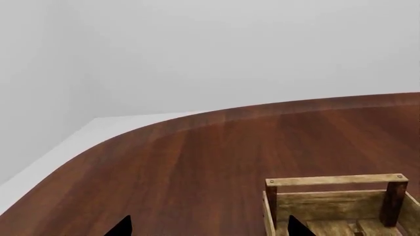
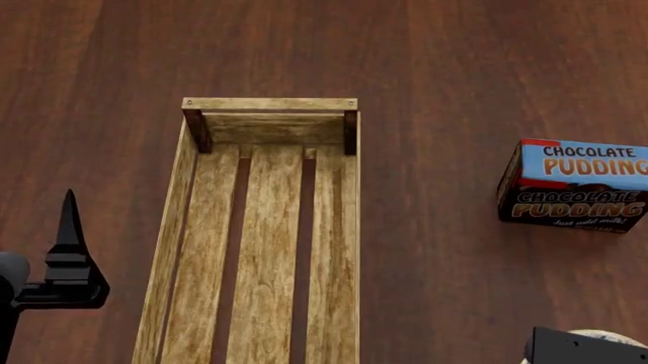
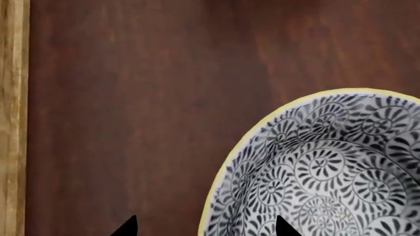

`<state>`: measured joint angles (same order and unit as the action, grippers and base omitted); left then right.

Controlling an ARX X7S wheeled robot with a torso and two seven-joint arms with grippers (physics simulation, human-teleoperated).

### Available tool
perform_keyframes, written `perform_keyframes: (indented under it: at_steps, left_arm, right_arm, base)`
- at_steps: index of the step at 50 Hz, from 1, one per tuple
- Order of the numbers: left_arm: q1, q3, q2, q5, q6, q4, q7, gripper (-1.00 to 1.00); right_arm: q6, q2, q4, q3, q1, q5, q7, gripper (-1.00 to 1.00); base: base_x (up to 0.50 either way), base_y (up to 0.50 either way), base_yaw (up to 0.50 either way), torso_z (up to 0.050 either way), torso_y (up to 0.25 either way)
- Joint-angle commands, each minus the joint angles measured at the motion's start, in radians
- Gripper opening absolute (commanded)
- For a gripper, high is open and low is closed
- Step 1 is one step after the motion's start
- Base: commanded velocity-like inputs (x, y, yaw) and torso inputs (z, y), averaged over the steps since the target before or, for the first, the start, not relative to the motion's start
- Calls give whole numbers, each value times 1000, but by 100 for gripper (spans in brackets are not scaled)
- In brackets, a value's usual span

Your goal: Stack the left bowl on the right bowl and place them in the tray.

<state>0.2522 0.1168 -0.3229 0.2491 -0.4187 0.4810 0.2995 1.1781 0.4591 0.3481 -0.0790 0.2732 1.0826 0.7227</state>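
Observation:
The tray (image 2: 265,227), a long light-wood crate with a three-slat bottom, lies empty in the middle of the head view. One of its corners (image 1: 335,196) shows in the left wrist view. My left gripper (image 1: 210,229) is open over bare table beside that corner, and it stands left of the tray (image 2: 67,250). A bowl (image 3: 328,172), patterned black on white with a yellow rim, sits right of the tray. My right gripper (image 3: 204,227) is open above it, its fingertips either side of the rim. In the head view my right arm (image 2: 579,349) hides nearly all of the bowl (image 2: 611,334). No other bowl is in view.
A blue-and-black chocolate pudding box (image 2: 575,186) stands on the dark wooden table (image 2: 445,76) right of the tray and beyond the bowl. The table's curved far edge (image 1: 196,118) shows in the left wrist view.

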Motion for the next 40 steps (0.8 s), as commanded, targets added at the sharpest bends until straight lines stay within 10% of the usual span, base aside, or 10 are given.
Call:
perform_keyframes:
  at_steps: [1, 25, 26, 40]
  left_arm:
    - [0, 4, -4, 1, 3, -3, 2, 100]
    - [1, 3, -13, 14, -3, 9, 8, 100]
    - [1, 4, -12, 13, -2, 7, 8, 100]
    - [1, 10, -15, 11, 1, 4, 14, 100]
  right_arm:
    - [-37, -1, -40, 16, -4, -30, -27, 100]
    - [-58, -8, -140, 68, 20, -67, -60, 100]
    - [-59, -8, -141, 69, 18, -69, -58, -100]
    - [-21, 13, -16, 38, 15, -26, 23, -100]
  base:
    - [0, 0, 0, 0, 0]
    - [0, 0, 0, 0, 0]
    - [0, 0, 0, 0, 0]
    - [2, 0, 0, 0, 0]
